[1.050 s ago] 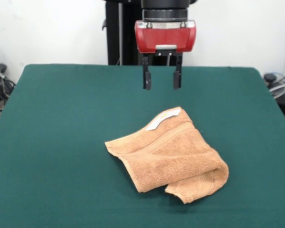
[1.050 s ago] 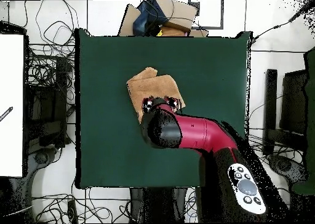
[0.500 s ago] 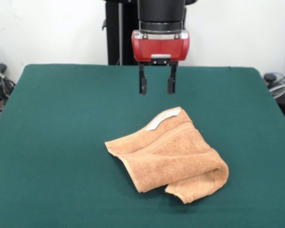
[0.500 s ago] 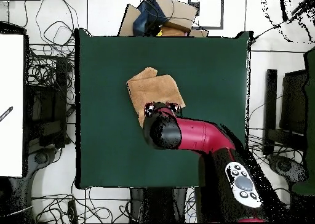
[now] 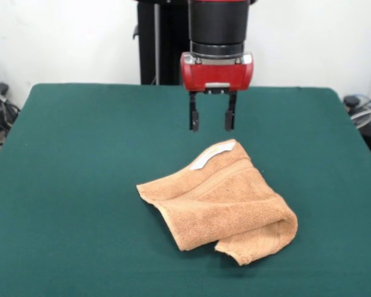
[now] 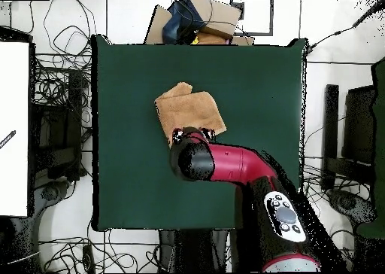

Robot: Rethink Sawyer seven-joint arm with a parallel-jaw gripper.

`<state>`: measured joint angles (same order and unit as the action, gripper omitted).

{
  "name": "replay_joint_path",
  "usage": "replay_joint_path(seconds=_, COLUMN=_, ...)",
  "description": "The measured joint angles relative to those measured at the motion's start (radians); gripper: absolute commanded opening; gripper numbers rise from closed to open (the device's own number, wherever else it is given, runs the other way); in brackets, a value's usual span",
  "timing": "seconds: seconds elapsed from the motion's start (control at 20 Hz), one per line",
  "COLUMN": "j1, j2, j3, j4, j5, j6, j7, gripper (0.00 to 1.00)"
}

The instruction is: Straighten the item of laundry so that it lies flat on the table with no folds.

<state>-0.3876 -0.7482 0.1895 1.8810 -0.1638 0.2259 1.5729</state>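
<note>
The towel (image 5: pixel 221 199) lies folded over itself at the counter's (image 5: pixel 74 185) centre (white tag (image 5: pixel 211 152) toward the top). The claw (image 5: pixel 212 119) hangs open just above the tag, touching nothing.

Towel (image 5: pixel 222 201) on table (image 5: pixel 80 154); end effector (image 5: pixel 211 122) above its far edge.

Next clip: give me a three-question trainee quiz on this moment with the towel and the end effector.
1. True or false: the towel lies fully flat on the table.
2. The end effector is: A) gripping the towel, B) open above the towel's far corner, C) resting on the table.
3. What small white thing shows on the towel's far corner?

Key: 1 false, it is folded over itself. 2 B. 3 a tag.
</note>
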Motion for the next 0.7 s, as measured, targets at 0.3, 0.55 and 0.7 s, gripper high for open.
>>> replay_joint_path(seconds=0.3, j1=0.021, j2=0.028, j3=-0.017, j4=-0.025, j5=0.003, j6=0.000, j7=0.000, gripper=1.00)
replay_joint_path(seconds=0.55, j1=0.023, j2=0.049, j3=-0.019, j4=-0.049, j5=0.012, j6=0.000, j7=0.000, gripper=1.00)
replay_joint_path(seconds=0.7, j1=0.023, j2=0.068, j3=-0.019, j4=-0.065, j5=0.022, j6=0.000, j7=0.000, gripper=1.00)
